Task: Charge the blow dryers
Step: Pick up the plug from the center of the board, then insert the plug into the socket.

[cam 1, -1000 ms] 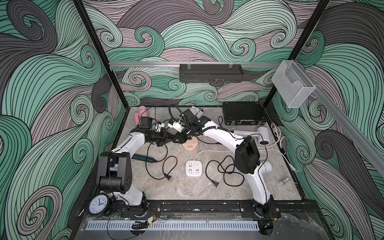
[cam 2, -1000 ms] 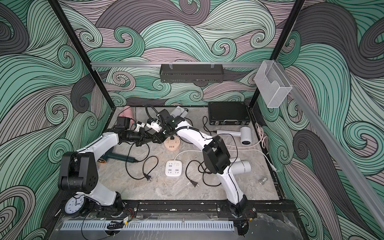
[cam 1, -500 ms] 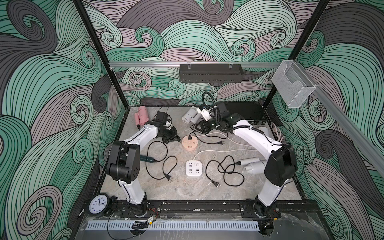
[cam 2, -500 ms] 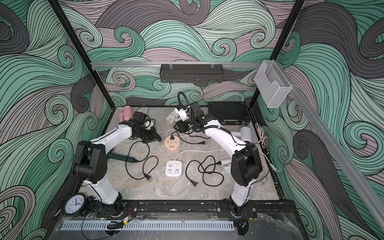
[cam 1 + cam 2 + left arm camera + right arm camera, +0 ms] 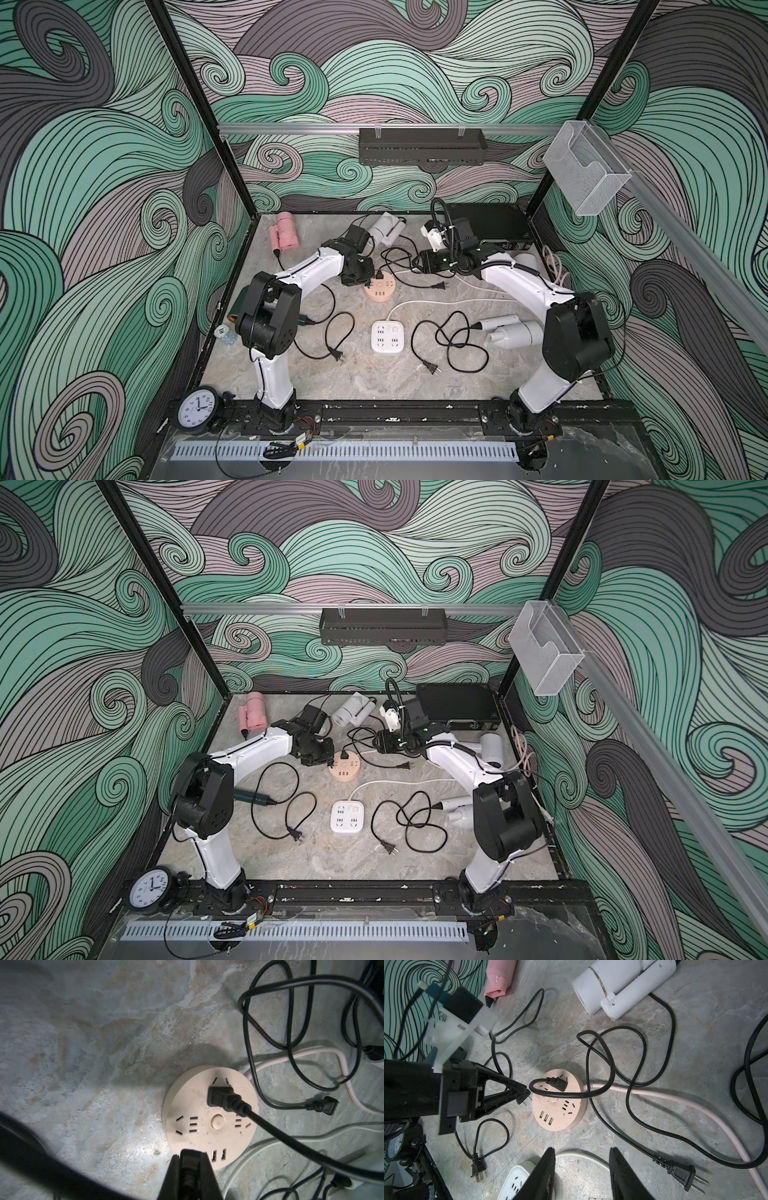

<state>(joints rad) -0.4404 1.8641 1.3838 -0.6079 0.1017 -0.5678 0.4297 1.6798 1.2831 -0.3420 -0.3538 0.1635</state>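
My left gripper is shut on a small black plug, its tip at the rim of the round peach hub. Another black plug sits in the hub. My right gripper hangs open and empty above the table, right of the hub. The blow dryers lie around: pink and white at the back, two white ones at the right, and a dark green one largely behind my left arm. Loose plugs lie on the table.
A square white socket block lies in front of the hub. Black cords loop across the middle of the table. A black case stands at the back right, and a clock leans at the front left.
My right gripper has drawn back to the right, away from the left gripper, and its jaws have opened wider. My left gripper has come to the hub's rim.
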